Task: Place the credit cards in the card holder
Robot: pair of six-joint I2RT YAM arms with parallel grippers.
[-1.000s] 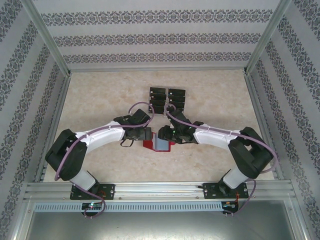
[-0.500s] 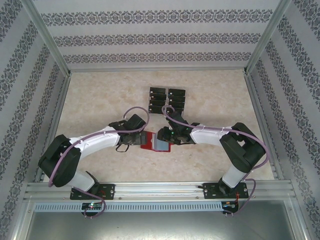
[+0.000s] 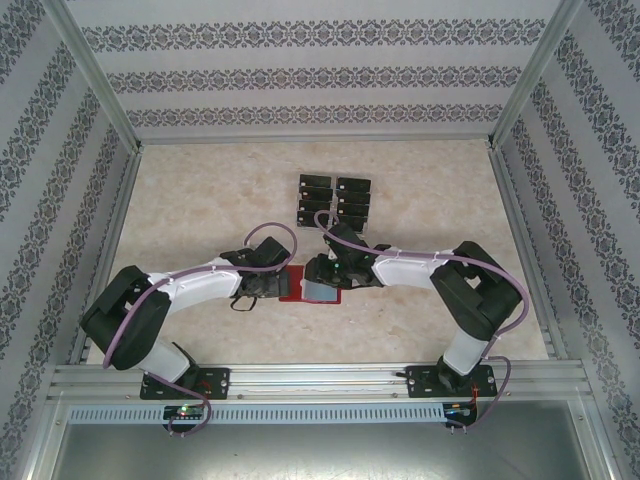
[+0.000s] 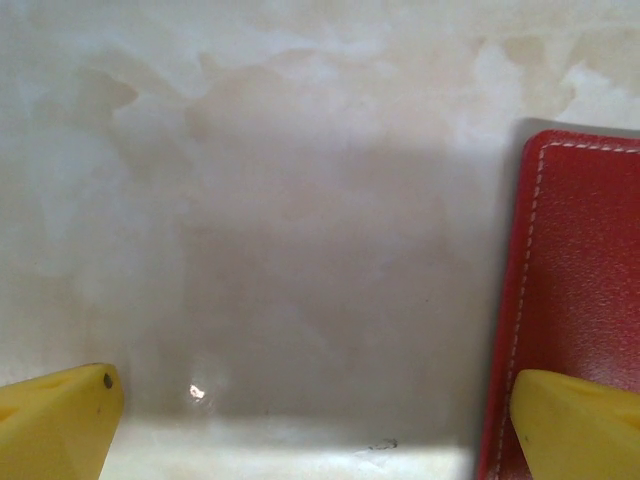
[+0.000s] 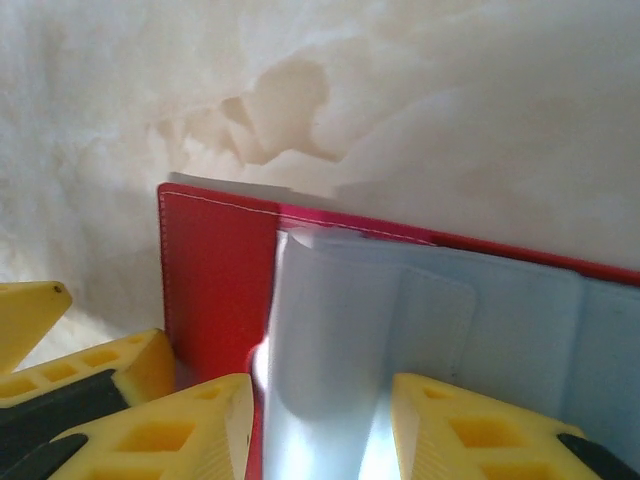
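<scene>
A pale marbled tabletop point(image 3: 200, 190) fills the frame's middle, with patterned walls point(image 3: 320, 70) above and an aluminium rail point(image 3: 320, 380) below.

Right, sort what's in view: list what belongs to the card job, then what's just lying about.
Belongs to the job:
credit cards, in two columns on the far side
card holder, lying open between the grippers
left gripper
right gripper

Just surroundings:
table
metal frame
patterned walls

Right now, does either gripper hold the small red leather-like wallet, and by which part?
The left gripper is open, one finger over the red wallet's cover. The right gripper straddles its grey-blue inner flap; a firm pinch cannot be told.
</scene>
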